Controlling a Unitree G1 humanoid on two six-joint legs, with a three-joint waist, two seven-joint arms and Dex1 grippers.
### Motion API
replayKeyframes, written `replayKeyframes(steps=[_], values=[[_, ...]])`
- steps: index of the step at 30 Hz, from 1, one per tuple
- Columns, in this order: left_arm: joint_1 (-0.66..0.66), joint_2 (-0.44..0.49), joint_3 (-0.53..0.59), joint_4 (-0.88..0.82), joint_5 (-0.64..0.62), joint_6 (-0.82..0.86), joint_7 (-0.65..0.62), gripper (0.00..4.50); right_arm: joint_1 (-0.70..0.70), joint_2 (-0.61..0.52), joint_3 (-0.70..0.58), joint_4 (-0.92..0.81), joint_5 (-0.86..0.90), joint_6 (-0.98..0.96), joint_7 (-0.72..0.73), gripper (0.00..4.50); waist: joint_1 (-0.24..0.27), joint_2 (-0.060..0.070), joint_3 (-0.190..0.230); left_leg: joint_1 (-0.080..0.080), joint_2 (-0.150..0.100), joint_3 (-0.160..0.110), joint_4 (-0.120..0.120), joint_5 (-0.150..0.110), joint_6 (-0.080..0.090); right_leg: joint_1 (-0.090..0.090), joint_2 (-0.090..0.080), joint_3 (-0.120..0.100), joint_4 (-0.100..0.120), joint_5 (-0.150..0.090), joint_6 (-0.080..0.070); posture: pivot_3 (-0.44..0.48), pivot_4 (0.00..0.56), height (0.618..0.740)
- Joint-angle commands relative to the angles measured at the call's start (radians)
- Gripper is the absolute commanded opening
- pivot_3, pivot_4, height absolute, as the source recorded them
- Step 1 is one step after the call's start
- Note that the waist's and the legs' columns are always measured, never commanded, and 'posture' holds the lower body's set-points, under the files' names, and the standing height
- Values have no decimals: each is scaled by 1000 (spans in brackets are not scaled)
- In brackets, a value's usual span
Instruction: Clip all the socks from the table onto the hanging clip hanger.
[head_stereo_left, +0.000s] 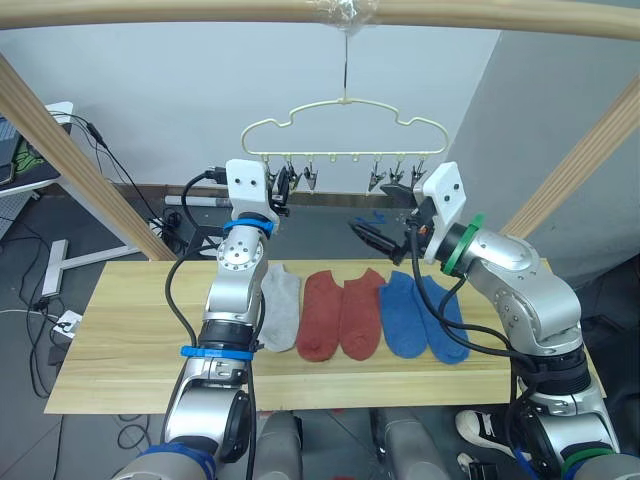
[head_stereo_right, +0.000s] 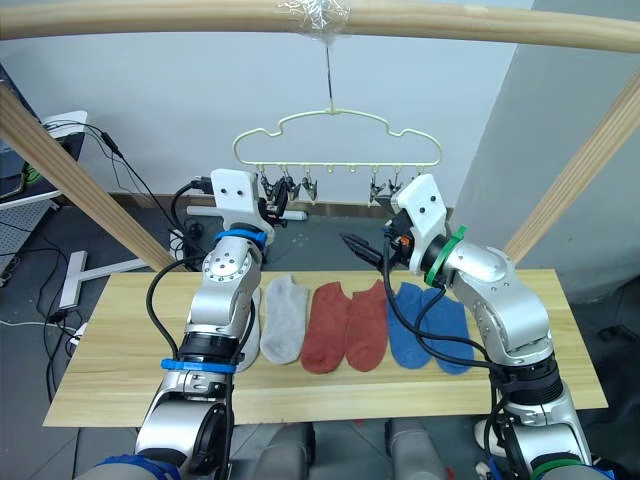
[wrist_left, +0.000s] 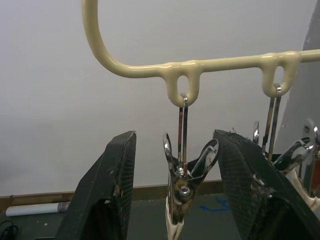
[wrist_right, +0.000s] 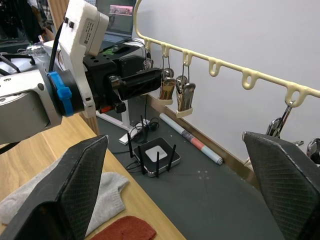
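The left gripper (wrist_left: 175, 200) is raised at the clip hanger's (head_stereo_left: 345, 125) left end, its spread fingers (wrist_left: 107, 190) bracketing one clip (wrist_left: 182, 187), so that end is crowded. The right gripper (head_stereo_left: 375, 238) hangs wide open below the right-hand clips (head_stereo_left: 385, 178). Between them the middle loops of the hanger are bare. Socks (head_stereo_left: 365, 312) cover the table's (head_stereo_left: 110, 350) middle; its left and right ends lie open. Slanting wooden poles (head_stereo_left: 60, 150) flank both sides.

Pale wall (head_stereo_left: 180, 90), dark floor (wrist_right: 200, 190) — a thick wooden frame pole (head_stereo_left: 200, 12) runs overhead.
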Motion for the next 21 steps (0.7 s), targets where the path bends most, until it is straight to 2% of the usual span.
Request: replayKeyframes(steps=[1,2,9,10,21], values=[[-20,7,4,-18,1,-31,-7,2490,-22,-1,-25,-41,14,-11,-8,4500,0,0,3,0,0,0,0,0,0,0,0,0,0,0,0,-20,279,740],[-20,6,7,-18,-2,-34,-7,2490,-23,2,-28,-39,18,-8,-11,4500,0,0,3,-1,0,0,0,0,0,-1,0,0,0,0,0,-20,279,740],[-30,6,11,-18,-4,-40,-6,434,-16,-1,-30,-43,20,-5,-16,4500,0,0,3,-10,0,-1,0,0,0,-11,0,0,1,0,0,-22,282,740],[-32,7,12,-19,-5,-40,-5,296,-16,0,-31,-44,22,-3,-17,4500,0,0,3,-12,0,-1,1,0,0,-13,0,0,1,0,0,-22,282,740],[-30,12,8,-14,0,-33,-9,274,-17,-1,-32,-41,19,-5,-18,4500,0,0,3,-13,0,-1,1,0,0,-14,0,-1,1,0,0,-23,283,740]])
